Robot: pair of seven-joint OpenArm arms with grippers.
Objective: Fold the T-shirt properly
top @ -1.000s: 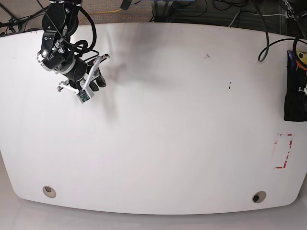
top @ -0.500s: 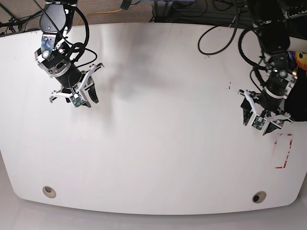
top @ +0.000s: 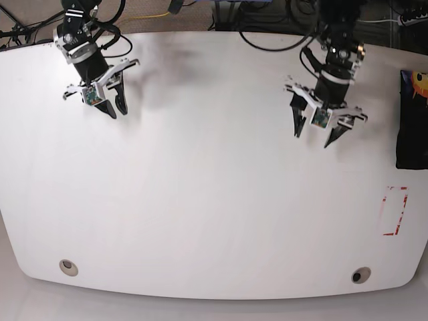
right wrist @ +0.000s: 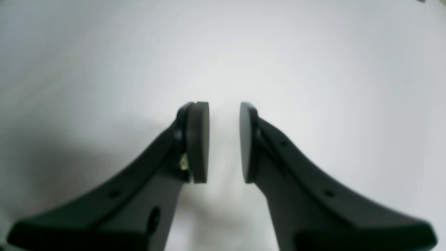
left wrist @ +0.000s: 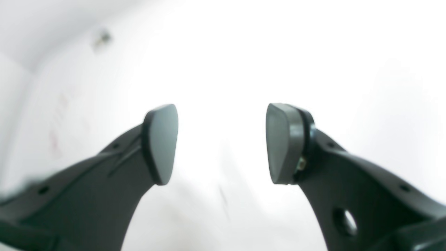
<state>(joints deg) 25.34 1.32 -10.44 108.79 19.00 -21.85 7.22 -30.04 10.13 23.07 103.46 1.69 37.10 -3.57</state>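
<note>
The T-shirt point(top: 409, 127) lies as a black bundle at the table's right edge, with a bit of yellow print at its top; only part of it is in the base view. My left gripper point(top: 313, 137) hangs over bare table to the left of it, well apart. Its jaws are about half open in the left wrist view point(left wrist: 221, 139), with nothing between them. My right gripper point(top: 117, 110) hovers near the back left corner. In the right wrist view point(right wrist: 224, 139) its pads stand a narrow gap apart, holding nothing.
The white table point(top: 200, 200) has a red rectangle mark point(top: 394, 210) near its right edge. Two round holes point(top: 68, 267) point(top: 361, 275) sit near the front corners. Cables point(top: 267, 20) run behind the back edge.
The left arm came into view from the right and swung up and left, away from the T-shirt. The right arm drew back toward the back left corner. Neither gripper's opening changed.
</note>
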